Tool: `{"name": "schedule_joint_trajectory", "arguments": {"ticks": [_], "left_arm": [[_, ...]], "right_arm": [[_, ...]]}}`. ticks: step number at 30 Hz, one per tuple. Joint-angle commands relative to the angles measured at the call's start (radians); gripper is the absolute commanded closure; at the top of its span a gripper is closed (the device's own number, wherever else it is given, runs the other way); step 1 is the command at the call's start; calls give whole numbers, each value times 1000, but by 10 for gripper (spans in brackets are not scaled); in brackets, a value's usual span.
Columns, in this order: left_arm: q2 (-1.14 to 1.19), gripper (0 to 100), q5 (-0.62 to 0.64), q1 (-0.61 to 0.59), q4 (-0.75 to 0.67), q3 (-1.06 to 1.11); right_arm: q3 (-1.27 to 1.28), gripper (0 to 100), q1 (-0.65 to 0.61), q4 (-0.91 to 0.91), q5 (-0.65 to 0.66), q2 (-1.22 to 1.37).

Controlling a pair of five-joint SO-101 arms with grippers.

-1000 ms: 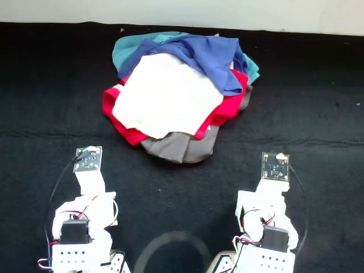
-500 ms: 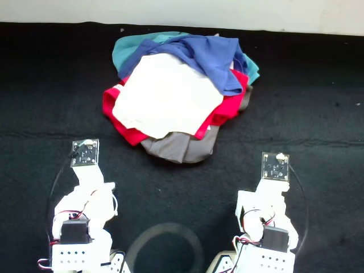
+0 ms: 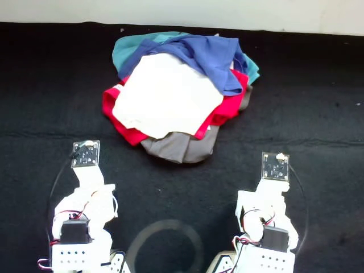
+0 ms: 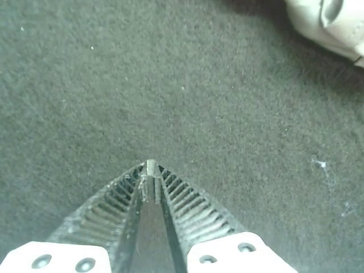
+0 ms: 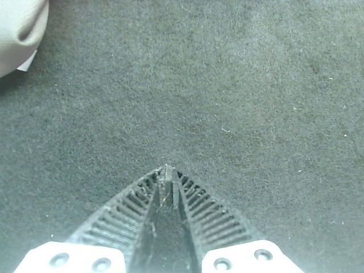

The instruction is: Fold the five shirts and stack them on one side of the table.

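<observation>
None of the five shirts (image 3: 179,96) looks folded; we see them heaped at the far middle of the table (image 3: 51,85). Our left gripper (image 4: 151,169) and right gripper (image 5: 166,169) sit pinched together, empty, short of the heap.

I see the black table cloth (image 3: 318,102) as a flat, dim field under soft light from above, and it swallows nearly all surface detail. The white shirt (image 3: 165,99) burns out bright, so its folds are barely readable. The strip of wall (image 3: 227,11) along the far edge glares pale too. Shadows are soft and narrow, hugging the near edge of the grey shirt (image 3: 179,149). A faint pale ring (image 3: 165,247) lies on the cloth at the near edge, between the left arm (image 3: 85,199) and the right arm (image 3: 267,205). In both wrist views the light is even and grey, and the pale fabric (image 4: 330,28) throws a soft dark shadow on the cloth beside it.
</observation>
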Motion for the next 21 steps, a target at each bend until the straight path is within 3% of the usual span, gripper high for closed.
{"name": "schedule_joint_trajectory", "arguments": {"ticks": [1, 9, 21], "left_arm": [[-7, 980, 6, -13, -15, 12], [-7, 656, 81, -12, -172, 5], [-5, 691, 84, -5, -35, -275]], "right_arm": [[137, 991, -4, 4, -6, -2], [137, 991, -4, 4, -6, -2], [137, 991, -4, 4, -6, -2]]}}
